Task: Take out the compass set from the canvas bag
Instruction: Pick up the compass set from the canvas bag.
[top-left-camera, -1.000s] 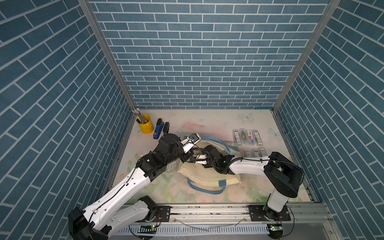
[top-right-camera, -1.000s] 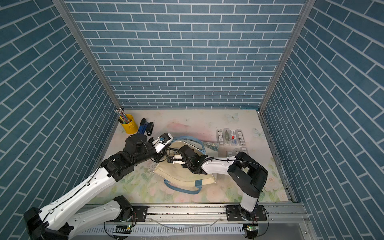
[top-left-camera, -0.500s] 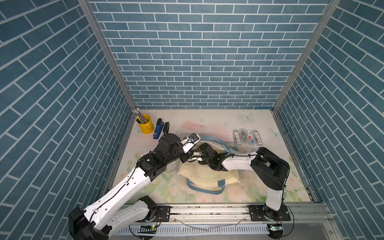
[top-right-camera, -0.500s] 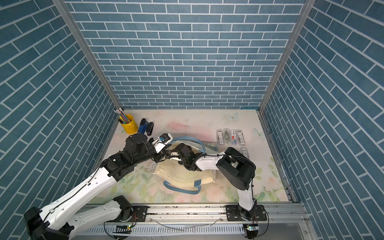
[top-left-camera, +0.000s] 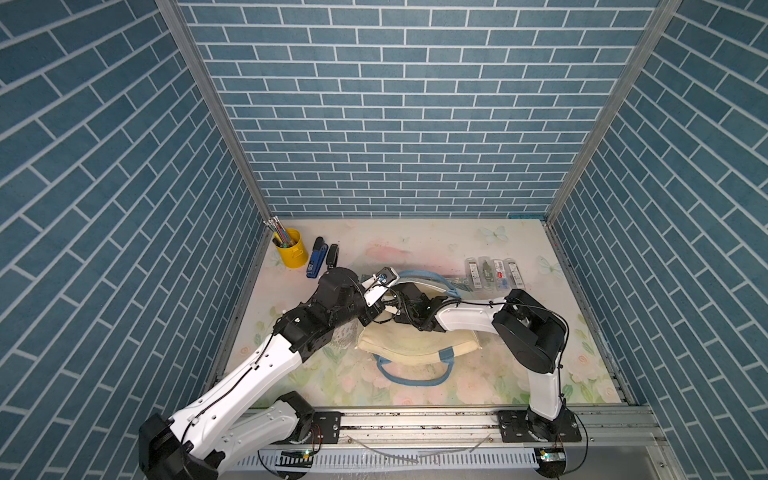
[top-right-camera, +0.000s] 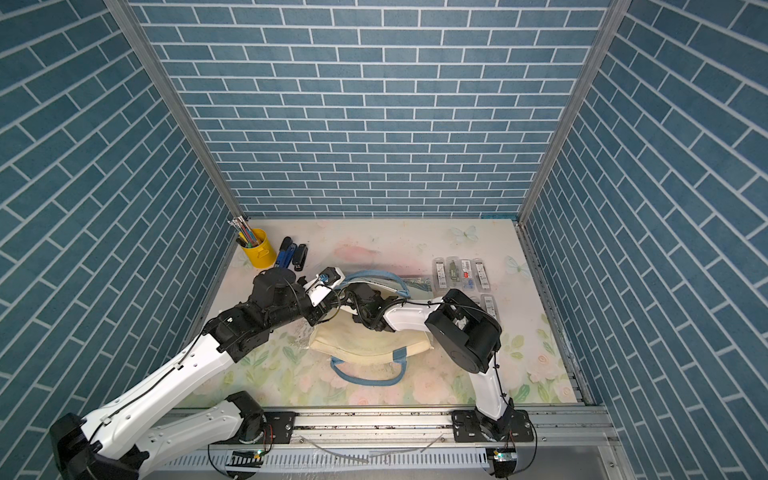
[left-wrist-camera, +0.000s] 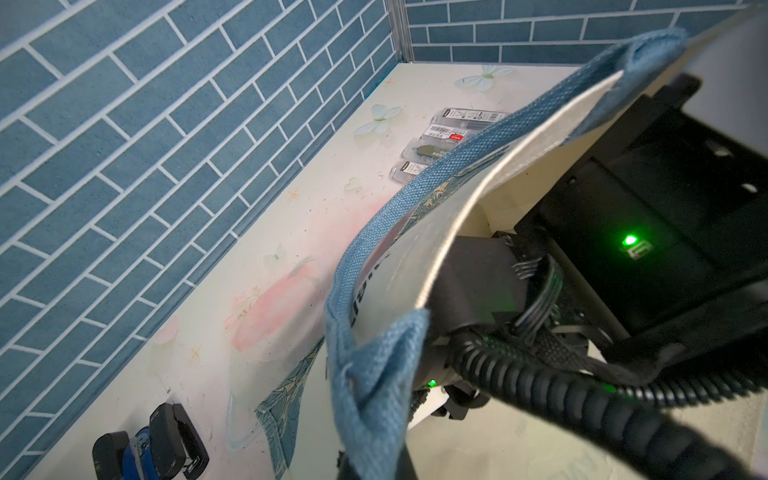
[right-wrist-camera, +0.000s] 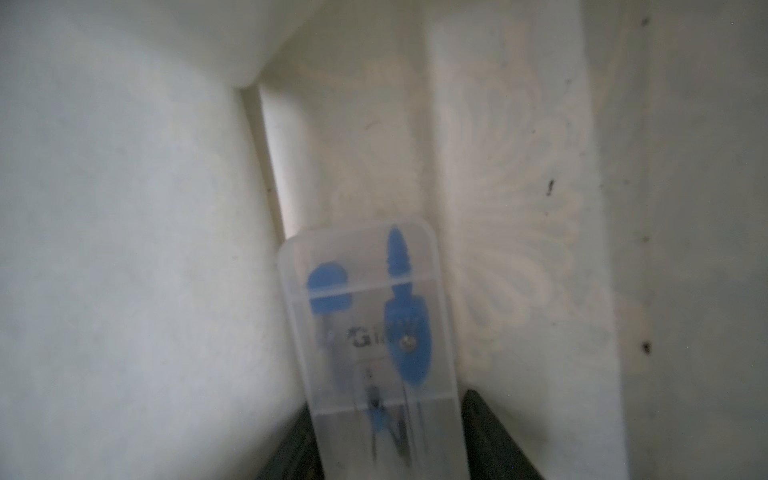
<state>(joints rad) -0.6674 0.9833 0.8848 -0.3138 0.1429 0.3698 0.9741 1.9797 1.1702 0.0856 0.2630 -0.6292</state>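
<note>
While the left gripper (top-left-camera: 376, 311), clenched on its rim, holds the canvas bag (top-left-camera: 415, 349) open mid-table, the compass set (right-wrist-camera: 405, 332) lies inside it, in a clear case (right-wrist-camera: 332, 249) between the jaws of the right gripper (right-wrist-camera: 386, 440); whether they press it one cannot tell. Far left, a yellow cup (top-left-camera: 291, 257) holds pencils (top-left-camera: 277, 230).

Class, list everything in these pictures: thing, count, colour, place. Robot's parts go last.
table: one, pale floral, underneath everything.
bag: one, cream with blue straps, mid-table, mouth lifted.
compass set: one, clear case with blue compass, inside bag.
cup: one, yellow, far left corner, holding pencils.
staplers: two, blue and black, beside cup.
packs: at least four, clear, far right.
left gripper: one, black, shut on bag.
right gripper: one, black, inside bag, flanking compass set; grip unclear.
</note>
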